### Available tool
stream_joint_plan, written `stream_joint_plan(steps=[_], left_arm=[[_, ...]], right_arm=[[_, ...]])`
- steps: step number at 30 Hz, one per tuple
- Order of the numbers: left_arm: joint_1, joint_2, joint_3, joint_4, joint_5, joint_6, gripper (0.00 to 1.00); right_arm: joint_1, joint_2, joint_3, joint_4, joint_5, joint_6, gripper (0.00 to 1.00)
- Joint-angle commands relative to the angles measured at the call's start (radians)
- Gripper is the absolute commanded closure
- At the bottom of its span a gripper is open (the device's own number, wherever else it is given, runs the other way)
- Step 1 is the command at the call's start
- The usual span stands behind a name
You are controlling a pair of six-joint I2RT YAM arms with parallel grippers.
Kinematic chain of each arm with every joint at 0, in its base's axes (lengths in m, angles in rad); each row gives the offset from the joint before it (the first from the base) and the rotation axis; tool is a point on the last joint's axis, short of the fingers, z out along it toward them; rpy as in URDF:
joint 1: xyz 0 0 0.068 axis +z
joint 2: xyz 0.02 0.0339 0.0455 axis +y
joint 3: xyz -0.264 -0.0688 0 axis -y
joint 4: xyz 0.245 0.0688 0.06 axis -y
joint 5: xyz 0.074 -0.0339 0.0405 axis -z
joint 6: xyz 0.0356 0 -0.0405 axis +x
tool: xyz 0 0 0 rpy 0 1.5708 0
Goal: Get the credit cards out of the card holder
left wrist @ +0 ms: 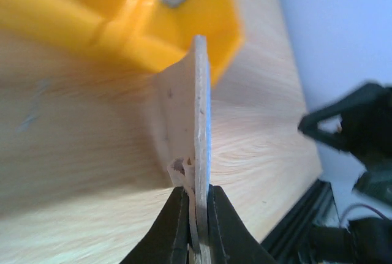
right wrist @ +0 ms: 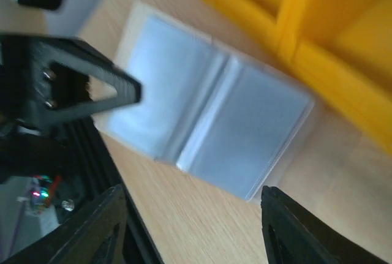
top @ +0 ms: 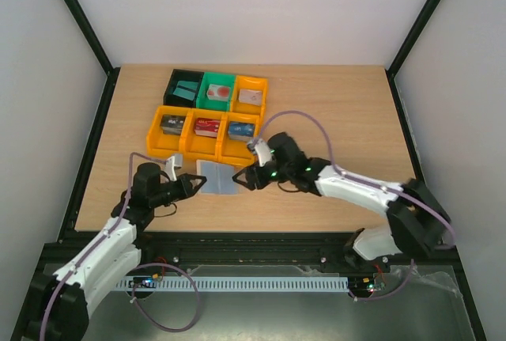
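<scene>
The card holder (top: 215, 177) is held open above the table, grey-blue inside up, just in front of the orange bins. My left gripper (top: 196, 183) is shut on its left edge; in the left wrist view the tan flap (left wrist: 201, 117) stands edge-on between the closed fingers (left wrist: 177, 221). My right gripper (top: 239, 177) hovers open at the holder's right edge, and in its own view the holder (right wrist: 208, 111) lies beyond the spread gripper (right wrist: 193, 209). Credit cards rest in the bins: a teal one (top: 186, 92) and a red one (top: 207, 127). Whether a card sits in the holder I cannot tell.
Behind the holder is a front row of orange bins (top: 162, 147), each holding a card. A black bin (top: 172, 80), a green bin (top: 207, 81) and another orange bin (top: 263, 88) form the back row. The table's near edge (top: 237, 229) is close by.
</scene>
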Motion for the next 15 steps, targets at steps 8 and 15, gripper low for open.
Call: stream_joint_plan(steps=[8,15], left_arm=[[-0.014,-0.172,0.251,0.203,0.472,0.544,0.98],[-0.015,-0.215,0.356,0.253,0.497,0.676,0.98]], right_arm=[[-0.148,-0.372,-0.036,0.057,-0.290,-0.175,0.21],[-0.173,-0.518,-0.007,0.022,-0.308,-0.277,0.08]])
